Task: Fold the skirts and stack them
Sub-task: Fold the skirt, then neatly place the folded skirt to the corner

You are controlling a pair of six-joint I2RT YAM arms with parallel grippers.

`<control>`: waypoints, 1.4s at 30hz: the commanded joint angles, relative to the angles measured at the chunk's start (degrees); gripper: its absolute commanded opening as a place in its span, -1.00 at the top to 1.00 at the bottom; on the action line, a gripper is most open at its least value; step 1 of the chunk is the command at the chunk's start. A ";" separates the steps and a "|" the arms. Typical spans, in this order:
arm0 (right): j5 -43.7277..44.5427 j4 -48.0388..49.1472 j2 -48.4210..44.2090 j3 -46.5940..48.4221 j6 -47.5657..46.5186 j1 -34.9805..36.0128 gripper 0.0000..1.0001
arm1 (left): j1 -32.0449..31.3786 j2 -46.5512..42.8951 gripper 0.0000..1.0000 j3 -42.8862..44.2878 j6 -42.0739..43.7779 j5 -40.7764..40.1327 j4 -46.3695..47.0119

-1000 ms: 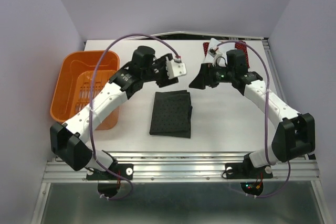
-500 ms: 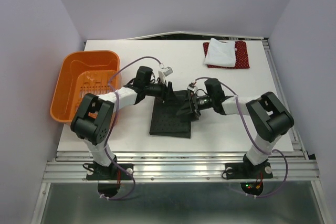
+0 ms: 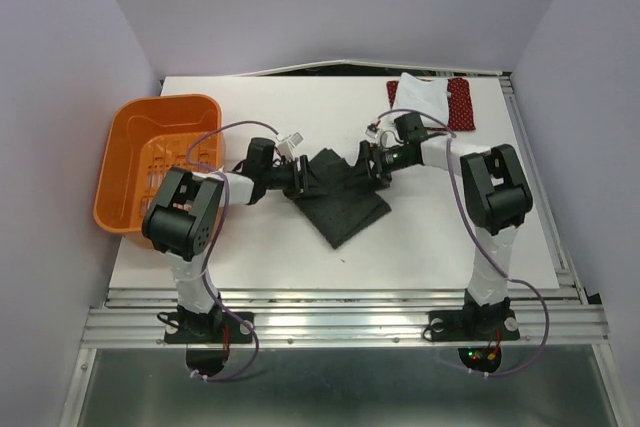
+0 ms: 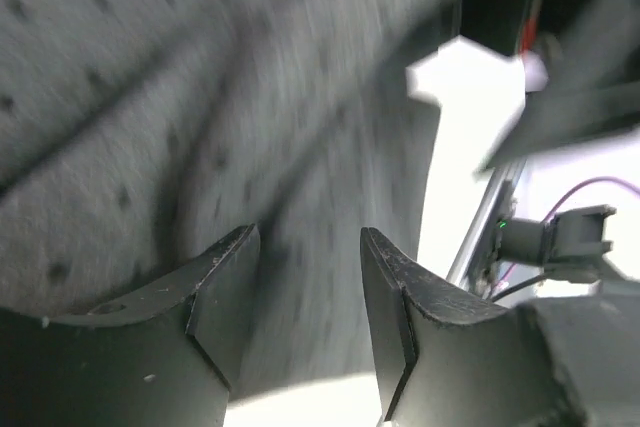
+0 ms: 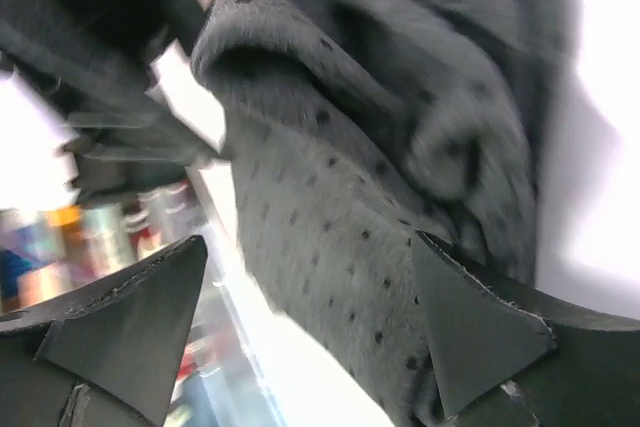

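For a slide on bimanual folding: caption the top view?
The left gripper and right gripper at the far edge of the dark grey skirt; white skirt on red skirt, far right.

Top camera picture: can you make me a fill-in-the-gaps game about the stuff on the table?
1. The dotted cloth skirt between the left tool and the right tool is dark ____.
2. The plain white cloth skirt lies on the red cloth skirt with white dots at the far ____ corner of the table.
3. The orange plastic basket stands at the table's ____ edge.

Missing words: grey; right; left.
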 commanded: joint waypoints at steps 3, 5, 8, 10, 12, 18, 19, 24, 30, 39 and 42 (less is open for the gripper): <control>15.06 -19.44 7.98 24.18 -22.23 -2.09 -0.77 | -4.54 -13.35 -0.12 -4.03 -6.93 -1.61 -2.20; 10.85 -21.20 7.82 28.18 -22.67 -2.09 -0.79 | -7.61 -15.92 -0.12 -2.46 -4.76 -1.78 -4.04; 7.67 -22.34 3.71 31.00 -22.67 -2.09 -0.79 | -8.69 -20.31 -0.13 4.64 2.17 -5.71 -8.88; 6.63 -22.35 -0.95 29.35 -22.06 -2.09 -0.79 | -7.90 -21.73 -0.14 7.47 5.97 -7.22 -10.38; 5.31 -21.82 -4.04 27.15 -20.13 -2.09 -0.79 | -6.15 -20.07 -0.12 10.10 7.13 -5.83 -7.68; 7.66 -16.29 -10.90 17.92 -15.20 -2.09 -0.78 | -4.91 -7.86 -0.03 19.41 2.83 -1.17 -2.47; 9.85 -15.93 -11.17 17.13 -15.20 -2.09 -0.78 | -4.39 -3.75 0.02 21.00 2.21 -0.99 -1.78; 19.35 -15.58 -13.37 12.65 -5.38 -7.09 -0.81 | -5.17 0.86 -0.01 31.19 16.40 -7.02 -11.32; 24.28 -10.06 -16.71 0.00 4.82 -12.99 -0.93 | -10.00 -2.57 -0.13 31.48 39.19 -18.47 -23.03; 21.29 12.00 -17.41 -18.20 19.77 -12.99 -0.99 | -8.87 4.63 -0.02 32.80 32.46 -19.03 -25.50; 21.03 15.79 -15.93 -19.88 20.56 -12.99 -0.99 | -5.27 6.82 -0.01 30.34 24.12 -15.32 -19.11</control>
